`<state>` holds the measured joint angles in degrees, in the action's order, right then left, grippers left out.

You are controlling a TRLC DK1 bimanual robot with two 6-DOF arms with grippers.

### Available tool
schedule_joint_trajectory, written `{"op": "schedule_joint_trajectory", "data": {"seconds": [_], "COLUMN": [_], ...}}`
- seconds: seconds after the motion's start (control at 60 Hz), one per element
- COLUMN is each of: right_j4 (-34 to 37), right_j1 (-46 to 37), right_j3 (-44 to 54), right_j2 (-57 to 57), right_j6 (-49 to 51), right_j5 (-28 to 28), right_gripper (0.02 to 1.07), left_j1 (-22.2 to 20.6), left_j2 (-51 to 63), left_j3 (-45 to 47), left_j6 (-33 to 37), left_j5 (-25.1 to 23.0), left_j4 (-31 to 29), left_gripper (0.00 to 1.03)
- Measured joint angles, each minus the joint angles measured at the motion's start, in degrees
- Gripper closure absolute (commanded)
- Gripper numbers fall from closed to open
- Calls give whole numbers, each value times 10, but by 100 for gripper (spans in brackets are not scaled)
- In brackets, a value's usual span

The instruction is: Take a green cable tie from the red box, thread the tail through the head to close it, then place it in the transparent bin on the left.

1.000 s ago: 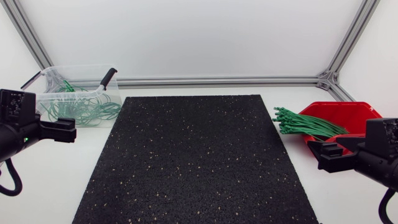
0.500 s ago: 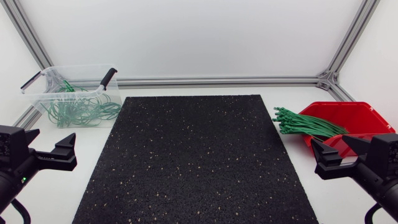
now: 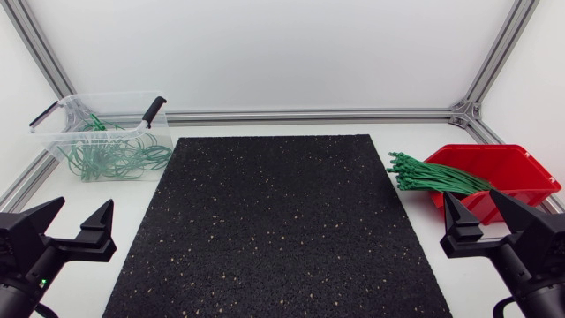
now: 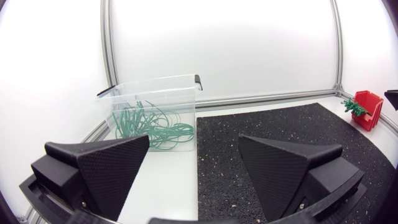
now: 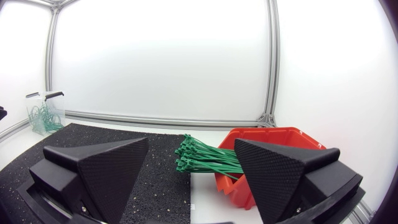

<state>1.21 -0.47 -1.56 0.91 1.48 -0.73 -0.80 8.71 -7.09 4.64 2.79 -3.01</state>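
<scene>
left gripper (image 3: 85, 202), right gripper (image 3: 470, 194) spread wide

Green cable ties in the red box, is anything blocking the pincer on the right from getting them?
No, nothing visible blocks it. The open right pincer faces the red box, and the green cable ties lie just ahead of it, sticking out over the box's rim.
</scene>
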Motion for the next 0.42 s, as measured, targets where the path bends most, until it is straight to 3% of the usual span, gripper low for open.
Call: {"op": "schedule_joint_trajectory", "data": {"seconds": [0.417], "right_j4": [-2], "right_j1": [1], "right_j3": [2], "right_j2": [-6], "right_j6": [-2], "right_j5": [5], "right_gripper": [6], "left_j1": [4], "left_j2": [-83], "left_j3": [47], "left_j6": [-32], "left_j5": [-24], "left_j4": [33], "left_gripper": [4]}}
